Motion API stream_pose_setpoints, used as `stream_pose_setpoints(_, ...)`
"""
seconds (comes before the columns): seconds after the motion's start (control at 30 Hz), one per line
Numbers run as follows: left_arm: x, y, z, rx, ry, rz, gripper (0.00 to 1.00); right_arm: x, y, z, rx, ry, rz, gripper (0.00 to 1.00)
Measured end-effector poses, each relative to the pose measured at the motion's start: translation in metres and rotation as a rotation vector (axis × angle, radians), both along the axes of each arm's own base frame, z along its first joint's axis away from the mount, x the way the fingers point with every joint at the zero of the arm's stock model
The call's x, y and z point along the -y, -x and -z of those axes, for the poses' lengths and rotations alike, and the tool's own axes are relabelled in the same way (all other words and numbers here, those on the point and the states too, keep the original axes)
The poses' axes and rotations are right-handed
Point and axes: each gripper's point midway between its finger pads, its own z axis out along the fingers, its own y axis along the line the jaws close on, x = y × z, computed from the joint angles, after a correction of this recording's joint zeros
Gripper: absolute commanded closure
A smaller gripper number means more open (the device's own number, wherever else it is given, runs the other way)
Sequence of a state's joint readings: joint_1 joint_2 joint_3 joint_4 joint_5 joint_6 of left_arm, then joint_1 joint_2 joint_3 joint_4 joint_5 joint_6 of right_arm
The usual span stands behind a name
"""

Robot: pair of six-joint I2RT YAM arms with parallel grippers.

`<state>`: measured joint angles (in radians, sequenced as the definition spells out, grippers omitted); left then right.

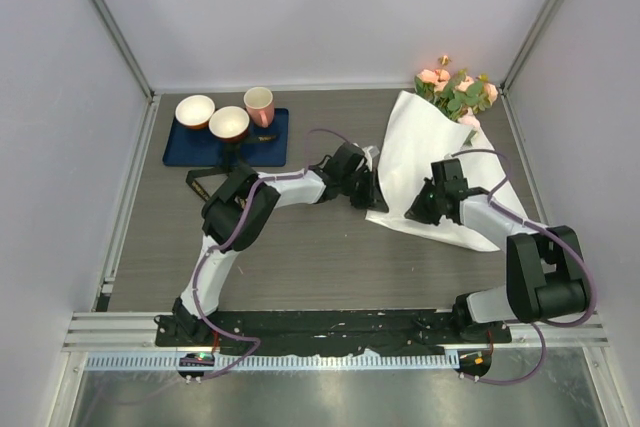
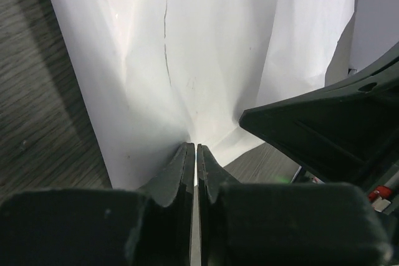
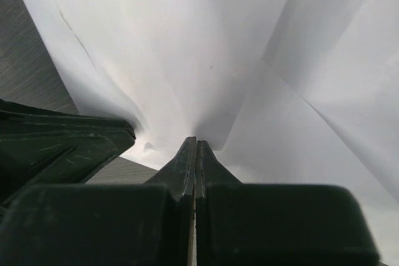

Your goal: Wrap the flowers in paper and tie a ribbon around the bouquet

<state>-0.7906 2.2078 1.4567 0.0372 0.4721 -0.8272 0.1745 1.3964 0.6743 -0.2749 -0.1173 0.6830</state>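
One sheet of paper (image 1: pixel 405 157) takes up the right half of the table (image 1: pixel 300 257). It is partly folded over the stems, so the wrapping step is in hand and the tying has not begun. Two grippers hold it. The left gripper (image 1: pixel 368 187) has its jaws pressed together on the sheet's left edge. The right gripper (image 1: pixel 417 211) is likewise clamped on the near edge, close beside it (each wrist view shows white sheet pinched at the tips). One bunch of flowers (image 1: pixel 455 92) pokes out of the paper's far end, near the back right corner. The next move probably calls for the right gripper to let go and the left to renew its pinch on the paper, keeping the thin sheet taut without tearing it. One dark blue mat (image 1: pixel 190 152) at back left bears two bowls (image 1: pixel 195 110) and one pink cup (image 1: pixel 259 105). One black strip, seemingly the ribbon (image 1: pixel 200 182), lies just in front of the mat, untouched.
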Motion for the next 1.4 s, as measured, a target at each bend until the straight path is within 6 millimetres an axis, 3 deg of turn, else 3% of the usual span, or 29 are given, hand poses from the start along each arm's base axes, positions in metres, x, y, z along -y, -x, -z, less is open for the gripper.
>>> stream_pose_setpoints(0.3,0.025,0.010,-0.014,0.030,0.034,0.046,0.79,0.015,0.011,0.011,-0.043,0.020,0.044,0.99)
stream_pose_setpoints(0.43,0.042,0.013,-0.019,0.043,0.055,0.068,0.89,0.020,0.015,0.016,-0.059,0.025,0.059,0.99)
stream_pose_setpoints(0.53,0.051,0.013,-0.007,0.028,0.050,0.076,0.93,0.022,0.017,0.015,-0.066,0.026,0.071,0.98)
stream_pose_setpoints(0.6,0.050,0.015,0.010,-0.012,0.030,0.062,0.95,0.024,0.019,0.013,-0.068,0.029,0.083,0.94)
stream_pose_setpoints(0.73,0.053,0.018,0.012,-0.077,0.049,0.062,0.99,0.029,0.026,-0.002,-0.065,0.036,0.126,0.82)
stream_pose_setpoints(0.83,0.054,0.019,0.012,-0.098,0.047,0.057,1.00,0.036,0.032,-0.024,-0.021,0.033,0.192,0.63)
stream_pose_setpoints(0.87,0.054,0.019,0.012,-0.102,0.046,0.054,1.00,0.039,0.034,-0.031,-0.003,0.028,0.216,0.52)
stream_pose_setpoints(0.97,0.053,0.019,0.013,-0.110,0.044,0.048,1.00,0.053,0.042,-0.051,0.070,-0.003,0.319,0.36)
stream_pose_setpoints(1.1,0.053,0.019,0.013,-0.122,0.049,0.038,1.00,0.064,0.067,-0.053,0.132,-0.061,0.459,0.32)
stream_pose_setpoints(1.23,0.053,0.019,0.013,-0.130,0.048,0.032,1.00,0.068,0.091,-0.027,0.131,-0.103,0.558,0.32)
stream_pose_setpoints(1.4,0.052,0.019,0.014,-0.132,0.043,0.030,1.00,0.083,0.095,-0.017,0.221,-0.116,0.683,0.31)
